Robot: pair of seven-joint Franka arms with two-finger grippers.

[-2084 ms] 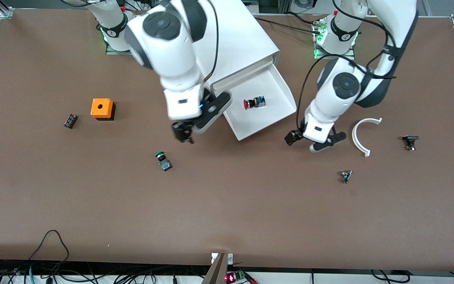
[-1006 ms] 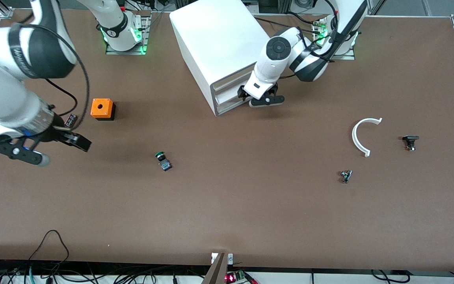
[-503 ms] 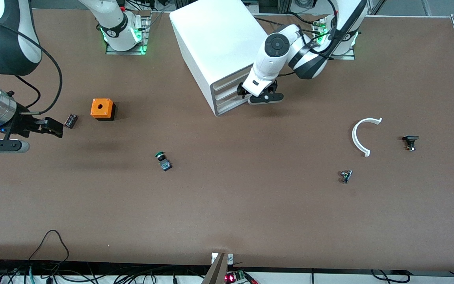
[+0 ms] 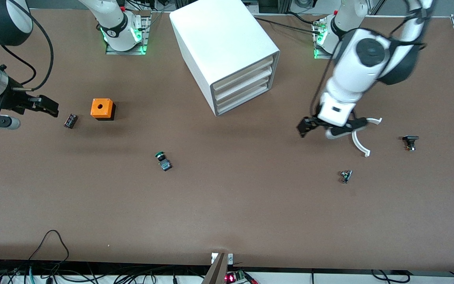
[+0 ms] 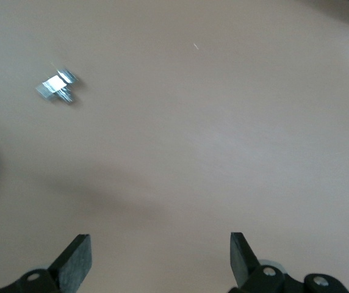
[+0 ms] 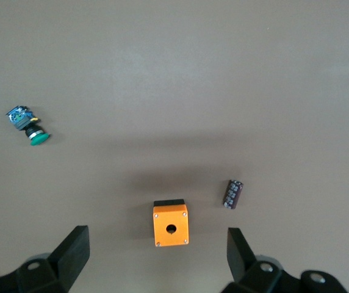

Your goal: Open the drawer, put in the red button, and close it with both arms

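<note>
Drawer (image 4: 242, 91) shut; both arms' fingers (image 5: 77, 262) (image 6: 71, 250) wide apart, empty.

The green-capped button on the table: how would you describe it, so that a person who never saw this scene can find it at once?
Start at the white cabinet standing between the arms' bases, then come toward the front camera and slightly toward the right arm's end of the table. There, alone on the bare brown table, lies the green-capped button. It is small and on its side, unlike the bigger orange box with a hole.

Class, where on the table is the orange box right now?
In the front view, the orange box sits toward the right arm's end, beside a small dark part.
</note>
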